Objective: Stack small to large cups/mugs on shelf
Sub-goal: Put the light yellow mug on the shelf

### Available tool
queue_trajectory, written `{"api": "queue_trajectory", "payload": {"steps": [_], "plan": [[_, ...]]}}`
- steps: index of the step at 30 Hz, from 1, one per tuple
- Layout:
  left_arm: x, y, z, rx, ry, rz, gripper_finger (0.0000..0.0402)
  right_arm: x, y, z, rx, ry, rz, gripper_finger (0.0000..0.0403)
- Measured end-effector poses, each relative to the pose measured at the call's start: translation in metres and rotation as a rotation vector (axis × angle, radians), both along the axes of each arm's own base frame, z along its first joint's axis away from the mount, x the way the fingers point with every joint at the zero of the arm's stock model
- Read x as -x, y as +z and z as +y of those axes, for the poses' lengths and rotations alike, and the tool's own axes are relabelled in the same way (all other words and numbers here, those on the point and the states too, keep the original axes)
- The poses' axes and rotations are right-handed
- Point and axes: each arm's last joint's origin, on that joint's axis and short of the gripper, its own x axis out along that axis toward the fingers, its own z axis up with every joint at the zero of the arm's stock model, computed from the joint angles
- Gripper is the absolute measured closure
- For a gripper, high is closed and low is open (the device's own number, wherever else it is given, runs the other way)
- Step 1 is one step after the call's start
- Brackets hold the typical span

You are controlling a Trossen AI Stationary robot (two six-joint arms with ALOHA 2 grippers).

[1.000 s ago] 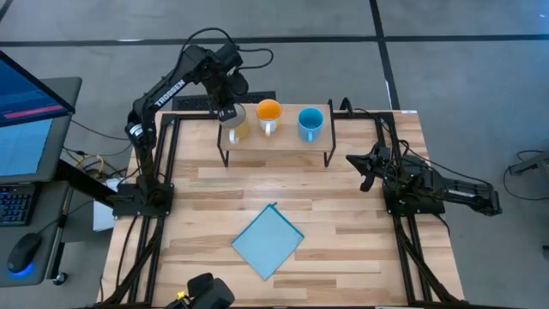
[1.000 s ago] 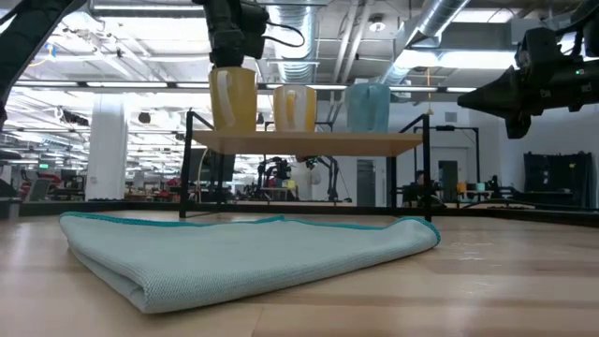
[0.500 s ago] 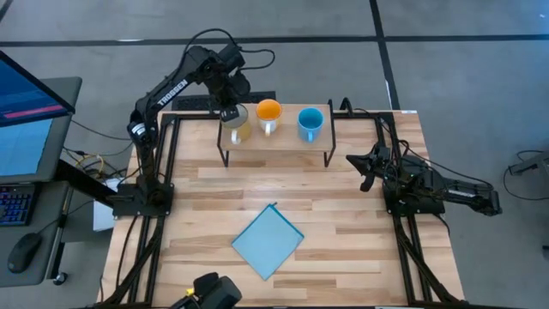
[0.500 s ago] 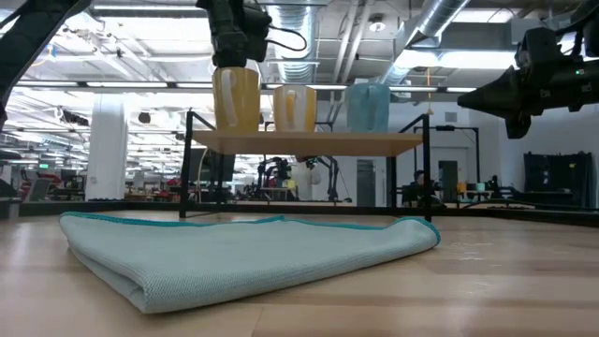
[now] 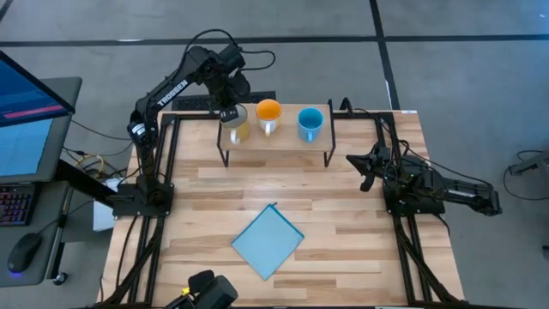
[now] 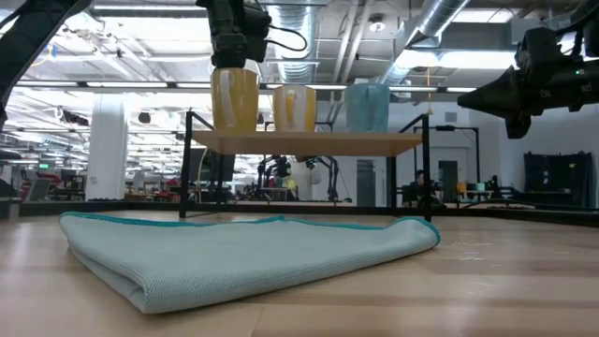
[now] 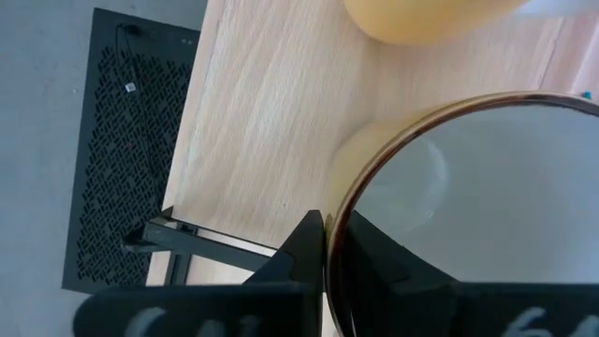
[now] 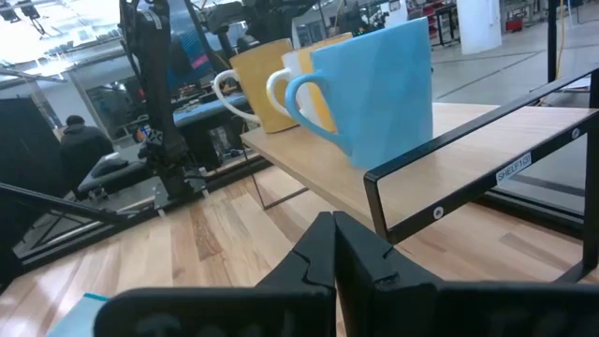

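Three mugs stand in a row on the shelf [image 5: 276, 142], a small wood-topped riser on black legs at the far side of the desk [image 5: 343, 215]. From left to right: the yellow mug [image 5: 237, 123], the orange mug [image 5: 268, 115] with its white handle, and the light blue mug [image 5: 310, 123]. The left gripper [image 5: 229, 114] reaches down from above onto the yellow mug at the shelf's left end, its fingers [image 7: 304, 253] clamped on the mug's rim, one outside the wall and one inside. The right gripper [image 5: 364, 172] hangs over the desk just right of the shelf, fingers together and holding nothing. A folded light blue cloth [image 5: 268, 241] lies on the near part of the desk.
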Motion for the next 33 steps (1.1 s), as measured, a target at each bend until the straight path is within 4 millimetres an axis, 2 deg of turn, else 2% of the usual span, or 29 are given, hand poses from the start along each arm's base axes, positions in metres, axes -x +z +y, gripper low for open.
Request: {"api": "queue_trajectory", "payload": {"steps": [10,16,19,33], "plan": [[0.0019,-0.0003,0.0019,-0.007,0.005,0.009,0.0393,0.0000,0.0000,0.0000,0.000,0.000,0.000,0.0381],[0.0018,-0.0019,0.0029,-0.018,0.002,0.028,0.0355,0.0000,0.0000,0.0000,0.000,0.000,0.000,0.0381],[0.0025,-0.0024,0.0040,-0.049,0.013,0.059,0.0349,0.0000,0.0000,0.0000,0.000,0.000,0.000,0.0381],[0.0001,-0.0022,0.0023,-0.044,-0.002,0.044,0.0373,0.0000,0.0000,0.0000,0.001,0.000,0.000,0.0381]]}}
